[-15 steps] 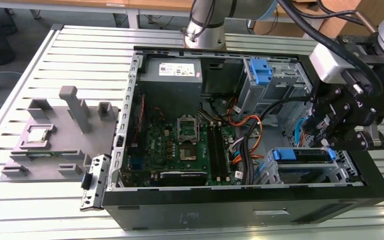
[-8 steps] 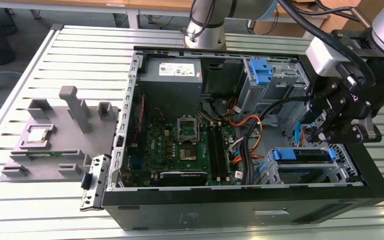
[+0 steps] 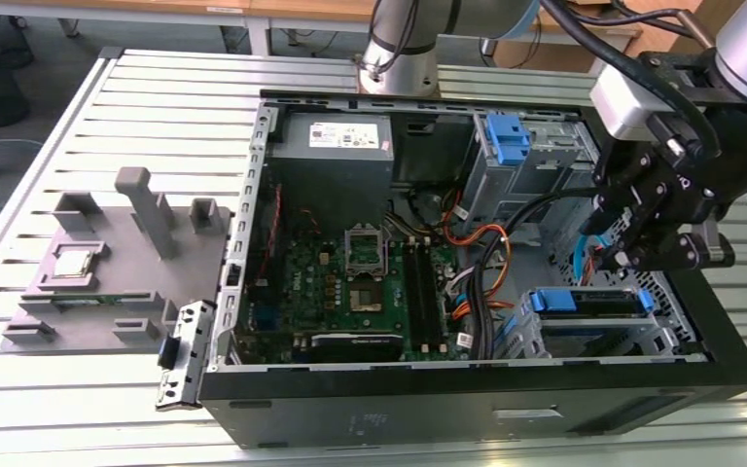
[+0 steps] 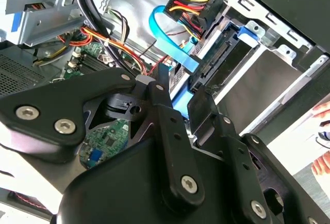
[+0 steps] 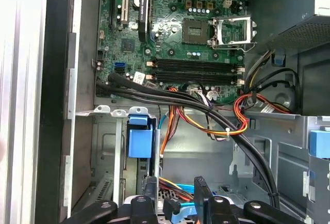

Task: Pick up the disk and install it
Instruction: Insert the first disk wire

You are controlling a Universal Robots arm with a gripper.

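1. The case (image 3: 412, 399) lies on its side on the table (image 3: 75, 428) with its side panel off. This turns the board (image 3: 347, 292) and the drive bays upward, so the arm can reach them from above.
2. The disk (image 3: 587, 302) sits in the lower bay, at the exterior view's right and near the case's front wall. Its blue frame faces up. I judge the frame is there to give a grip and to guide the disk along the bay's rails.
3. A second blue frame (image 3: 510, 136) stands in the upper bay, well apart. I judge it is not the one being worked.
4. The gripper (image 3: 665, 255) hangs over the lower bay, just above the disk. In the second wrist view it lines up with the blue edge of the frame, which suits a grasp from above. I cannot tell whether the claw is clamped on that edge or standing clear of it.
5. In the second wrist view a power plug (image 4: 206, 7) and a blue cable (image 4: 165, 33) run to the disk's end. They seem to meet it, which would suit a disk already seated. I cannot confirm that it is fully home.
6. The black cables (image 5: 180, 97) run bundled between the board and the bays, which keeps them out of the bay mouth.
7. A grey fixture (image 3: 114, 248) on the exterior view's left holds small parts in shaped slots. I judge the slots give each part a known place.
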